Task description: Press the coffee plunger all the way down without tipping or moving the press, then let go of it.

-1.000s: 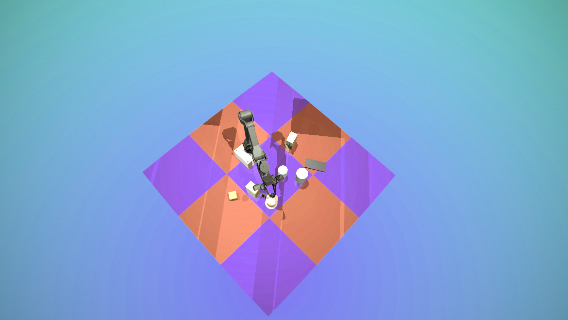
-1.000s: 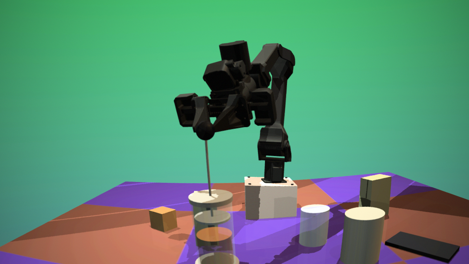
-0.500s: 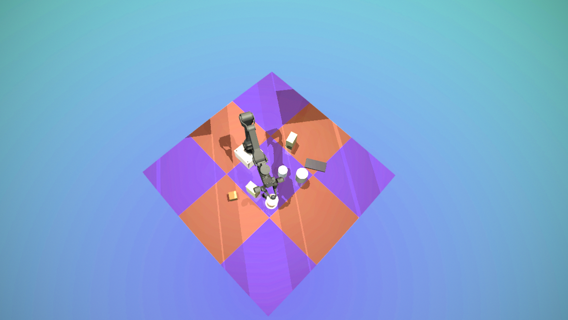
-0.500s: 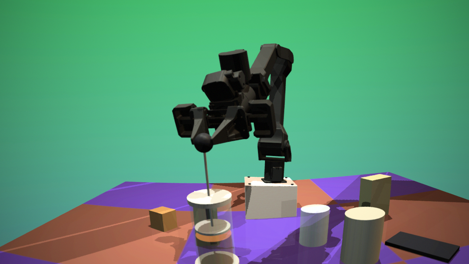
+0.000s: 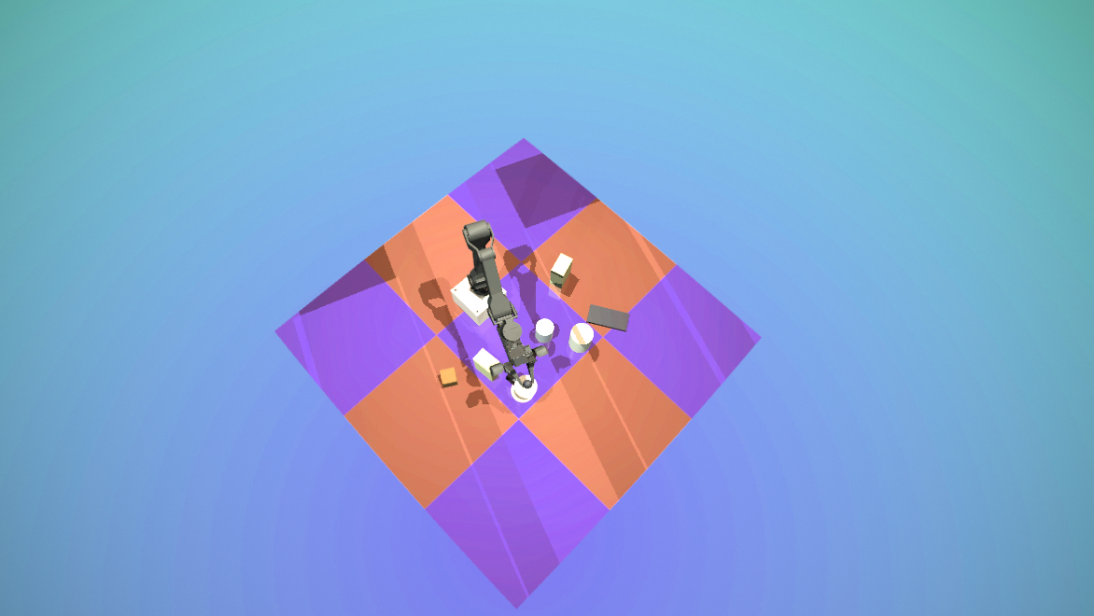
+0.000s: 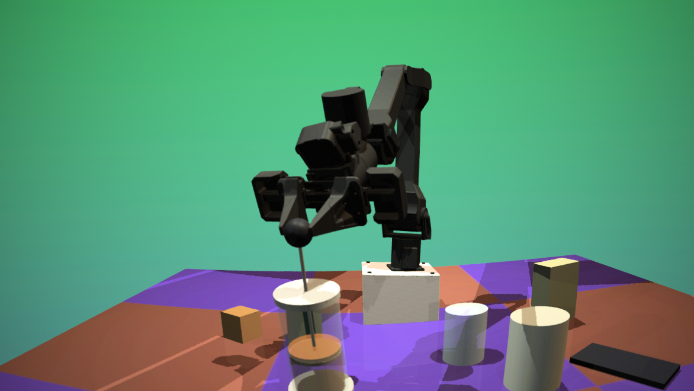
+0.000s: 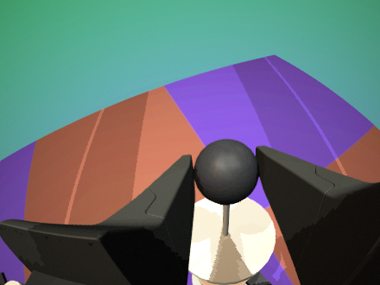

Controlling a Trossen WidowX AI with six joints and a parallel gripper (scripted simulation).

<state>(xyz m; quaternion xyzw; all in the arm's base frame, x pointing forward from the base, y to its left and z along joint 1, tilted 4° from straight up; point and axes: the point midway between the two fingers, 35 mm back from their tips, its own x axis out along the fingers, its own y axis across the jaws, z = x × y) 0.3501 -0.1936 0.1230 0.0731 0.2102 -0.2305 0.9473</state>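
The coffee press is a clear glass cylinder with a cream lid, standing upright on the checkered floor. Its thin rod rises from the lid to a black ball knob. An orange disc shows inside the glass, low down. My gripper is shut on the knob, one finger on each side, a short way above the lid.
An orange cube lies left of the press. The white arm base, two pale cylinders, a tall cream block and a flat black slab stand to the right. A cream box sits close beside the press.
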